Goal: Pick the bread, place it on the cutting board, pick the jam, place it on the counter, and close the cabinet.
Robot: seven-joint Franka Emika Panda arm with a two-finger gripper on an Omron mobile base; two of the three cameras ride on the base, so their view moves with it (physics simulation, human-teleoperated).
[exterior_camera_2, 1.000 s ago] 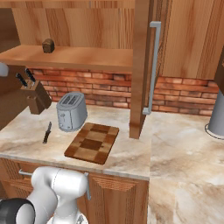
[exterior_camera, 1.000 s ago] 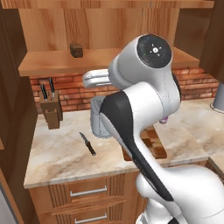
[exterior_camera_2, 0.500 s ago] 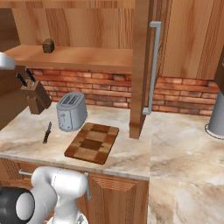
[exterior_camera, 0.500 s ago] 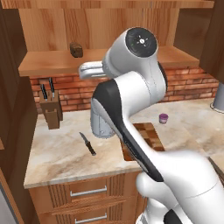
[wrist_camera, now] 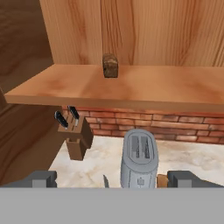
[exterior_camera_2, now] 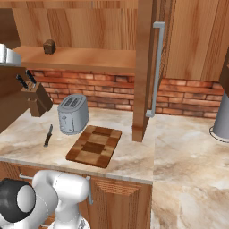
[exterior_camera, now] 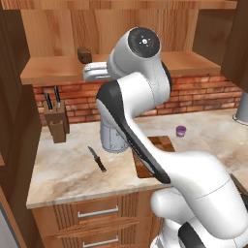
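Note:
The bread (wrist_camera: 110,65) is a small dark loaf chunk on the open cabinet's shelf (wrist_camera: 144,89), near the back wall. My gripper (wrist_camera: 114,181) is open and empty, level with the shelf edge and well short of the bread (exterior_camera: 85,54). From the left base view the gripper (exterior_camera: 87,73) sits just below and in front of the loaf. The patchwork cutting board (exterior_camera_2: 95,145) lies on the counter (exterior_camera_2: 179,152) beside the toaster. The purple jam (exterior_camera: 180,131) stands on the counter (exterior_camera: 63,174) right of the board (exterior_camera: 160,144). The cabinet door (exterior_camera_2: 144,67) stands open, edge-on.
A grey toaster (exterior_camera_2: 74,114) stands under the shelf, left of the board. A knife block (exterior_camera_2: 36,98) is at the back left and a loose knife (exterior_camera_2: 47,135) lies in front of it. A grey vessel (exterior_camera_2: 221,118) stands at the far right.
The arm has swung its hand up and to the left, bringing the open gripper from below the shelf to the level of the shelf's front. The objects have not moved.

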